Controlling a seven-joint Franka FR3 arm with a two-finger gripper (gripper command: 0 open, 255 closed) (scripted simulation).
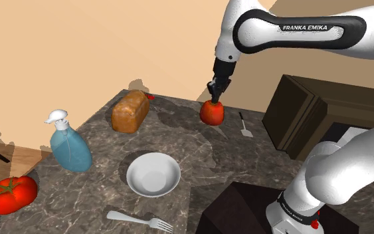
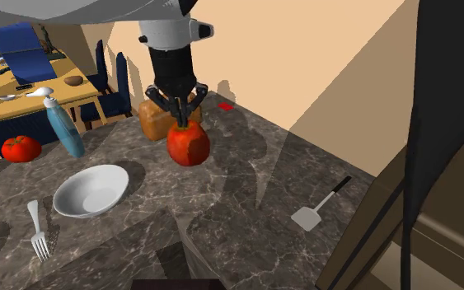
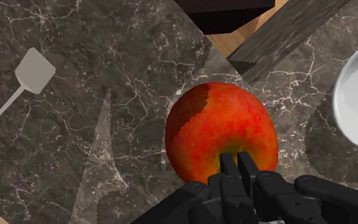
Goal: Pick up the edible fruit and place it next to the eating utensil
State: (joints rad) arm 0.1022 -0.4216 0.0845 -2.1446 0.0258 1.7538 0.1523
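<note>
Shoulder view: the pick looks done. The pincer (image 1: 214, 98) is clamped on the top of the apple (image 1: 212, 114) at upper centre of frame, over the far side of the bench (image 1: 198, 156). The apple seems just clear of the surface, but that is hard to confirm. The place is not done: the fork (image 1: 139, 221) lies at bottom centre, well apart, with the bowl (image 1: 153, 174) between the two. The spatula (image 1: 245, 125) sits just right of the apple; going by the task, it is likely not the target.

Second exterior view: the apple (image 2: 189, 145) hangs under the pincer (image 2: 182, 122) at upper centre, jaws narrow, pinching its crown. The fork (image 2: 37, 231) is at lower left, beside the bowl (image 2: 90, 191). The carry and the release are left.

Wrist view: the fingers (image 3: 229, 167) are nearly together, biting the apple (image 3: 219, 130) at the stem dip. The skin is red with orange-yellow mottling, the shape round, one flank shaded. The grip looks shallow, so a slip seems possible.
</note>
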